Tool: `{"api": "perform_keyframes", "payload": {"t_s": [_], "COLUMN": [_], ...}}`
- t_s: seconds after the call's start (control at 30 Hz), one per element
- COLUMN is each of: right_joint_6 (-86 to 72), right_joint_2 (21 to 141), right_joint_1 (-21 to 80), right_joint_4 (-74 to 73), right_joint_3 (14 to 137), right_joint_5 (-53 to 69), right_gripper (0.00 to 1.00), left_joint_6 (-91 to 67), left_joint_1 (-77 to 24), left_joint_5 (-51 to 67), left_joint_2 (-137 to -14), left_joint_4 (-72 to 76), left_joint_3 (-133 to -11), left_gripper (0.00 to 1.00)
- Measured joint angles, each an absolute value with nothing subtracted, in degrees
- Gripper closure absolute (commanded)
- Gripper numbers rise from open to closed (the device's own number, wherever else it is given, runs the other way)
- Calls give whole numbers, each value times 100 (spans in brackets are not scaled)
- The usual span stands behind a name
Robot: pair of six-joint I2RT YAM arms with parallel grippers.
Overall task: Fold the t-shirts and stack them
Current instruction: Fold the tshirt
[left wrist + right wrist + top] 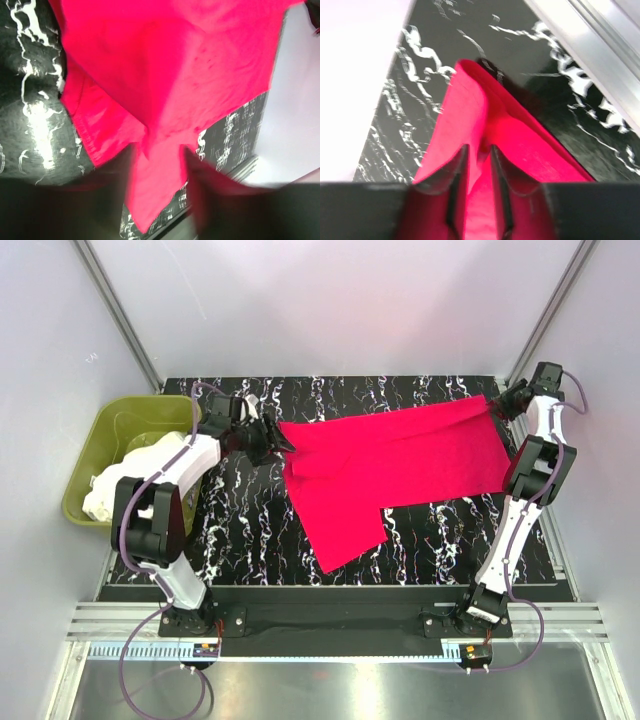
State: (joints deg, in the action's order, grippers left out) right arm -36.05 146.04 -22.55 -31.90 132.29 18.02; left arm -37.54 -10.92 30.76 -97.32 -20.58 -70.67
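Note:
The crimson-red t-shirt (400,465) lies spread across the black marbled table (240,530), one sleeve pointing toward the near edge. My left gripper (272,440) is at the shirt's left edge. In the blurred left wrist view its fingers (112,200) stand apart, with red cloth (160,85) and a strip of table showing between them. My right gripper (497,405) is at the shirt's far right corner, shut on a fold of the red cloth (470,120) that runs between its fingers (457,172). White shirts (110,485) lie bunched in the tub.
An olive-green plastic tub (95,445) stands off the table's left edge, beside my left arm. Grey walls close in on the back and both sides. A metal rail (330,625) runs along the near edge by the arm bases.

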Motion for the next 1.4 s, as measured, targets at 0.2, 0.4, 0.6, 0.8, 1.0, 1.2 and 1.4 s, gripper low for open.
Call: {"api": "perform_keyframes", "payload": {"t_s": [0.2,0.4,0.6,0.8,1.0,1.2,1.4], "right_joint_6": [-3234,-3135,-3087,-3020,-3033,-3022,-2915], "right_joint_2": [14636,14011,12840,12156,11821,11625,11627], "right_joint_1": [-2270,-2222,-1678,-548,126,720,1380], "right_joint_4": [-3828,-4449,-4613,-4475,-4399,-4202,-4139], "right_joint_3": [13268,12436,11104,10189,9430,8910,8812], "right_joint_5": [1424,1020,923,1444,1916,2139,2213], "right_gripper": [40,40,48,52,54,60,63], "left_joint_6": [-3122,-2762,-2744,-2762,-2565,-2558,-2646], "left_joint_1": [-1142,-945,-810,-810,-825,-803,-729], "left_joint_5": [2565,2102,2134,2158,2032,1920,1909], "left_joint_2": [-9760,-10302,-11710,-12580,-12873,-13146,-13434], "left_joint_4": [-2832,-3124,-2637,-2235,-2174,-2112,-2080], "left_joint_3": [-7343,-8705,-9876,-9939,-10064,-10123,-10401], "left_gripper": [15,32,45,29,31,56,100]}}
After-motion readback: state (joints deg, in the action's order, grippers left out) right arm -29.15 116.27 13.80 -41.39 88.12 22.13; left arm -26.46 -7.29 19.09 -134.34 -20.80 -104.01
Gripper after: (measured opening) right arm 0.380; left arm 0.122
